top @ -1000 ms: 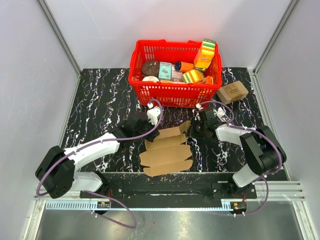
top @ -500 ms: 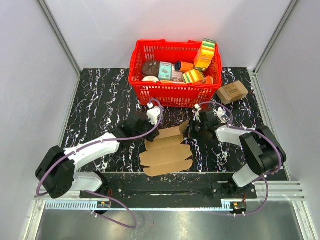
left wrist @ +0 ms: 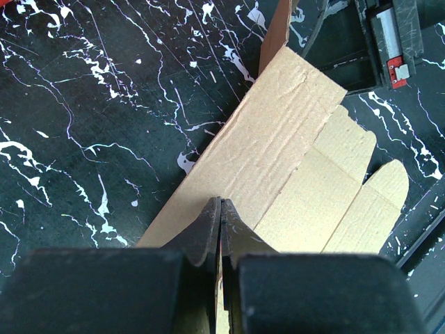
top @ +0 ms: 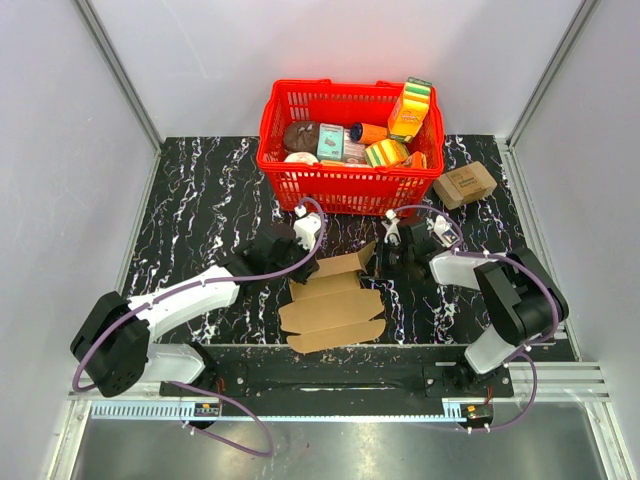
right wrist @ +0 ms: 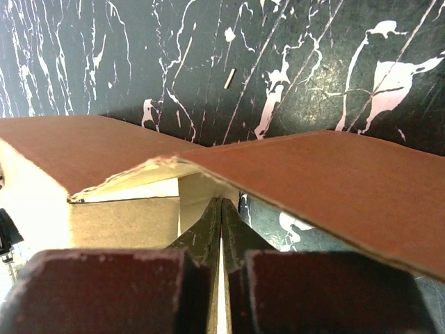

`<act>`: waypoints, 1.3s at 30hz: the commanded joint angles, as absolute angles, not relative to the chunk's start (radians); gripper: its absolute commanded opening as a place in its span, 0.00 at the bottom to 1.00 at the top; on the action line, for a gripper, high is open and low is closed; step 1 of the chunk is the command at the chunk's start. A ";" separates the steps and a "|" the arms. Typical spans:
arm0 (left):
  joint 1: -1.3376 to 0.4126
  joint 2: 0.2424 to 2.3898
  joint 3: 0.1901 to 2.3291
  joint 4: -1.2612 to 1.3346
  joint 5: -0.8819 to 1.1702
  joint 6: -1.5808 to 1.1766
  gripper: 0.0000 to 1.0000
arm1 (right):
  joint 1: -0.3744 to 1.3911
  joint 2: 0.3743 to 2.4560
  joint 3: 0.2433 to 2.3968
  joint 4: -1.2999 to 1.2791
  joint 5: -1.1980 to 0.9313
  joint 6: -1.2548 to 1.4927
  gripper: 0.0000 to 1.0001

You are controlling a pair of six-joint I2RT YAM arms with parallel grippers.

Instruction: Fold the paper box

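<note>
The paper box (top: 335, 300) is a brown die-cut cardboard sheet lying mostly flat at the near middle of the black marble table (top: 200, 200). Its far panel and right flap are lifted. My left gripper (top: 300, 262) is at the box's far left corner. In the left wrist view, this gripper (left wrist: 221, 207) is shut on the edge of the cardboard (left wrist: 278, 153). My right gripper (top: 386, 256) is at the box's far right flap. In the right wrist view, this gripper (right wrist: 221, 205) is shut on a thin flap under a raised brown panel (right wrist: 334, 181).
A red basket (top: 350, 192) full of groceries stands just beyond both grippers. A small chunky brown carton (top: 465, 183) lies at the far right. White enclosure walls close off the left, right and back. The arm mounting rail runs along the near edge.
My right gripper has moved a little left, with the box's right flap in it. The left arm has not visibly moved.
</note>
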State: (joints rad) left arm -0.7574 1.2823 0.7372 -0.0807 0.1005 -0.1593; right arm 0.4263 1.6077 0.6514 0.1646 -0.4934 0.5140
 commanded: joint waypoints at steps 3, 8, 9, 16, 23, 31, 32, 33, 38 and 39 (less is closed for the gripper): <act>-0.762 1.253 0.733 -0.067 0.087 -0.170 0.00 | 0.425 1.632 0.634 0.222 -0.528 0.522 0.04; -0.762 1.252 0.732 -0.064 0.089 -0.172 0.00 | 0.425 1.635 0.620 0.245 -0.529 0.535 0.04; -0.762 1.253 0.732 -0.064 0.089 -0.172 0.00 | 0.425 1.637 0.618 0.253 -0.529 0.540 0.04; -0.765 1.253 0.733 -0.066 0.089 -0.172 0.00 | 0.426 1.640 0.612 0.298 -0.541 0.580 0.03; -0.764 1.258 0.735 -0.064 0.091 -0.172 0.00 | 0.426 1.626 0.606 0.325 -0.569 0.595 0.03; -0.765 1.261 0.735 -0.064 0.092 -0.172 0.00 | 0.428 1.624 0.606 0.347 -0.591 0.604 0.03; -0.767 1.259 0.738 -0.064 0.091 -0.172 0.00 | 0.428 1.628 0.606 0.347 -0.592 0.606 0.03; -0.765 1.261 0.735 -0.066 0.092 -0.172 0.00 | 0.428 1.628 0.606 0.348 -0.594 0.607 0.03; -0.767 1.262 0.738 -0.064 0.092 -0.172 0.00 | 0.431 1.643 0.606 0.367 -0.597 0.615 0.03; -0.767 1.262 0.736 -0.064 0.092 -0.170 0.00 | 0.433 1.646 0.606 0.371 -0.598 0.620 0.03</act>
State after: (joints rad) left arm -0.7612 1.2823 0.7372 -0.0807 0.1005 -0.1596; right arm 0.4263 1.6379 0.6064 0.3161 -0.5701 0.6041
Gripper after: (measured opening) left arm 0.016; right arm 0.032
